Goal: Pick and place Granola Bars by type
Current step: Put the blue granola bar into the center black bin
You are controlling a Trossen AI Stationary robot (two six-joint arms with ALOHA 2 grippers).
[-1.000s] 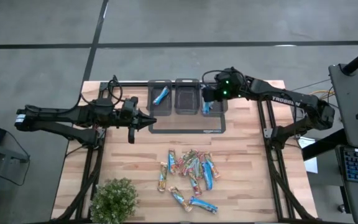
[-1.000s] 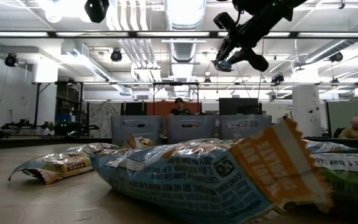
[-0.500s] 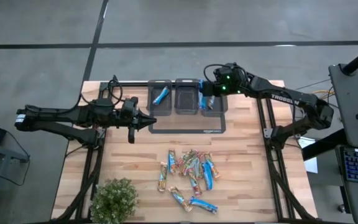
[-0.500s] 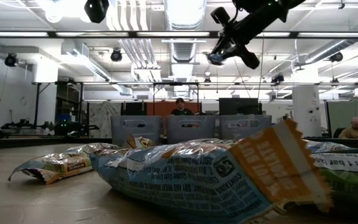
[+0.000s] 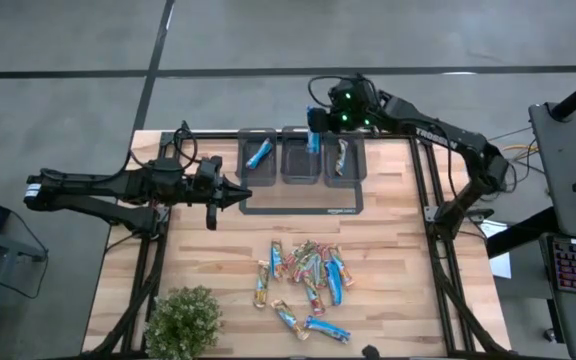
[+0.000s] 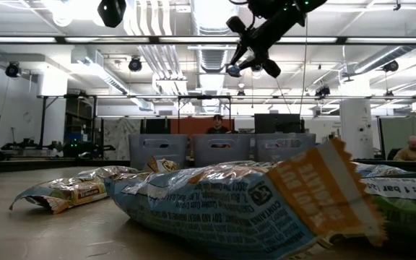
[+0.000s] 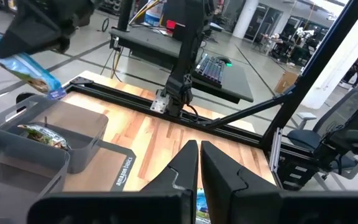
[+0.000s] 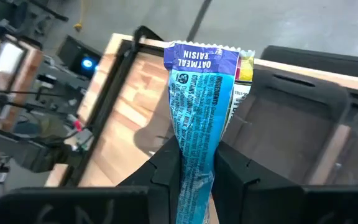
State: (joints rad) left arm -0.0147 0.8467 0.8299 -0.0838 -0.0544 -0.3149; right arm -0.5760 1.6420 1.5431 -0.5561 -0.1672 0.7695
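Note:
My right gripper [image 5: 314,128] hangs above the far rim of the middle grey bin [image 5: 298,172], shut on a blue granola bar [image 8: 199,106]. That bar also shows high in the low view [image 6: 233,71] and in the left wrist view [image 7: 25,65]. The left bin [image 5: 245,172] holds one blue bar [image 5: 259,153] lying on its floor. In the right bin [image 5: 356,168] lies a multicoloured bar [image 5: 339,155]. A pile of several bars [image 5: 308,275] lies on the wooden table nearer the front. My left gripper [image 5: 240,192] waits shut, left of the bins. My right gripper pinches the blue bar's wrapper at its lower part [image 8: 194,152] between the two fingers [image 8: 166,171]. The fingers lie across the bar, slanting down from the table's right. The bar sticks out from between the fingers, crimped end [image 8: 201,57] foremost, lifted clear above the bins.
The three bins stand on a dark mat [image 5: 303,207] at the table's far side. A leafy green plant [image 5: 183,322] stands at the near left corner. Bare wood lies between the mat and the pile. A person [image 6: 217,124] sits beyond the table.
My right gripper has risen and gone toward the table's left and far edge, from over the right bin to over the middle bin's far rim. It stays shut on the blue bar, which has travelled with it, clear of the bins.

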